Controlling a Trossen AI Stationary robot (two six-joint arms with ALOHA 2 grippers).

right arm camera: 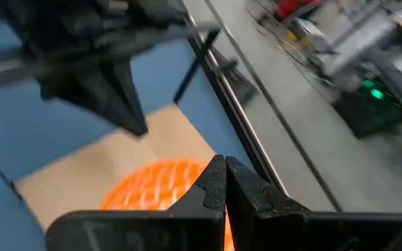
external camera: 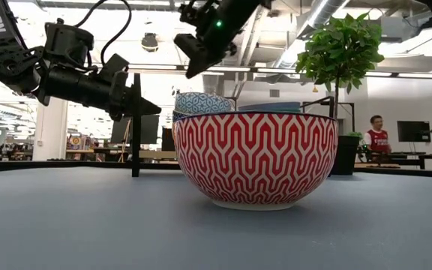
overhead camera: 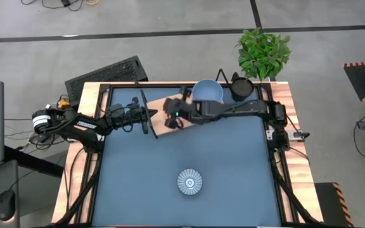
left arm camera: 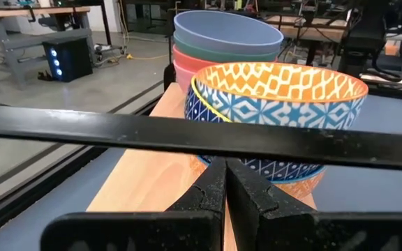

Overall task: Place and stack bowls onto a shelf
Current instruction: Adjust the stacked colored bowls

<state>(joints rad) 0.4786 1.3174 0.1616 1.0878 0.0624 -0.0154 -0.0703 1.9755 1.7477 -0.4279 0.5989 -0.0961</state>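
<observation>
The light-wood shelf with its black wire frame stands at the mat's far side. On its board sit a bowl that is orange-patterned inside and blue-patterned outside, and behind it a stack of pink, green and grey-blue bowls. The stack's top bowl shows from above. A bowl that is striped inside and red zigzag outside sits alone on the near mat. My left gripper is shut at the shelf's left end. My right gripper hovers shut above the orange-patterned bowl, clear of it. My left gripper is shut on nothing, under a thin black bar of the shelf's wire frame at the shelf's left end. Its fingers come level from the table's left and reach past the bar. The frame's upright post reaches down to the mat.
A black round pot and a potted plant stand at the far right corner. The blue mat is bare around the striped bowl. A black metal frame rims the table. A person shows far off in the room.
</observation>
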